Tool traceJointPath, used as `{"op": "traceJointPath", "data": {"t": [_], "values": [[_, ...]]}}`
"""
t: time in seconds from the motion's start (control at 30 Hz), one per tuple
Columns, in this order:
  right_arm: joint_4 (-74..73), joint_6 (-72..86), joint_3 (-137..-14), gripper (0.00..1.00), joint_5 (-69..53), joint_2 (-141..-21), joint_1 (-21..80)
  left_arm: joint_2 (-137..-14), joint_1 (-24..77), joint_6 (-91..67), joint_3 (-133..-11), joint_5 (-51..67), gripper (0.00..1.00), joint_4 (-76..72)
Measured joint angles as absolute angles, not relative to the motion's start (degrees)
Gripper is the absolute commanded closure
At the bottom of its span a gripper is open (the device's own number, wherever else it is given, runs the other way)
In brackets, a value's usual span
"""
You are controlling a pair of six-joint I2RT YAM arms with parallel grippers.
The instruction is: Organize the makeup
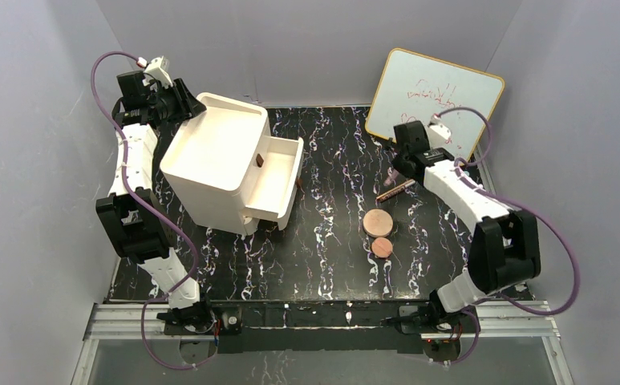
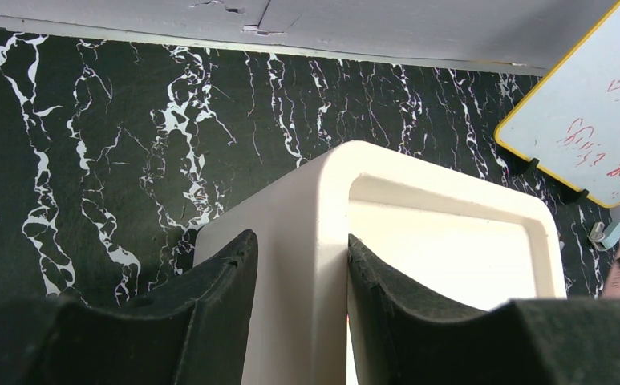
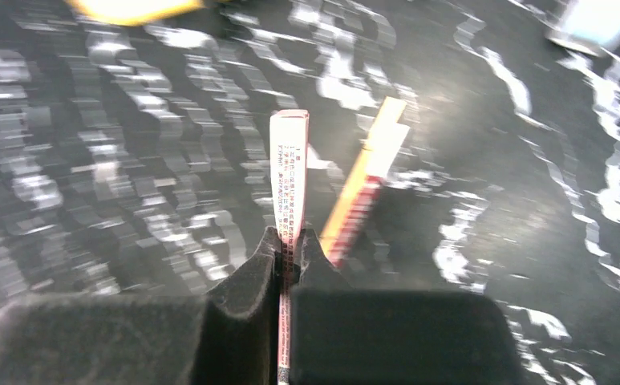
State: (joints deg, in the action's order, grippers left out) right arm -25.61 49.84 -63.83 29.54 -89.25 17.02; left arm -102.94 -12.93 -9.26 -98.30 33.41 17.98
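Right gripper (image 3: 289,238) pinches stick (image 3: 289,160) — long axis straight ahead (left gripper (image 2: 302,250) clamps organizer wall (image 2: 322,188)).

Black white-veined table (image 1: 330,160), cream drawer unit (image 1: 210,156), copper-pink discs (image 1: 378,222), seemingly pink-edged printed stick (image 3: 289,160)

Slim pink stick (image 3: 289,160) with a printed label is sticking straight out, pinched between the right fingers (image 3: 246,297). Second stick (image 3: 366,180), pink and tan, is lying flat just beyond them, to their right. Larger disc (image 1: 378,222) and smaller disc (image 1: 382,247), both copper-pink, are lying flat just beside each other, apart from the fingers.
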Motion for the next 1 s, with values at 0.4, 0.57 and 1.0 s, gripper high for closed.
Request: {"op": "traceJointPath", "data": {"t": [0.4,0.57,1.0], "values": [[-13.9,46.3,-77.8,0.99,22.2,-88.8,29.7,-103.0,-13.0,-9.5,-98.3,33.5,0.59,17.8],[-11.7,46.0,-85.1,0.99,19.2,-96.6,35.6,-103.0,-13.0,-9.5,-98.3,33.5,0.59,17.8],[-11.5,45.0,-95.9,0.99,16.0,-106.3,43.0,-103.1,-12.9,-9.5,-98.3,33.6,0.59,17.5]]}}
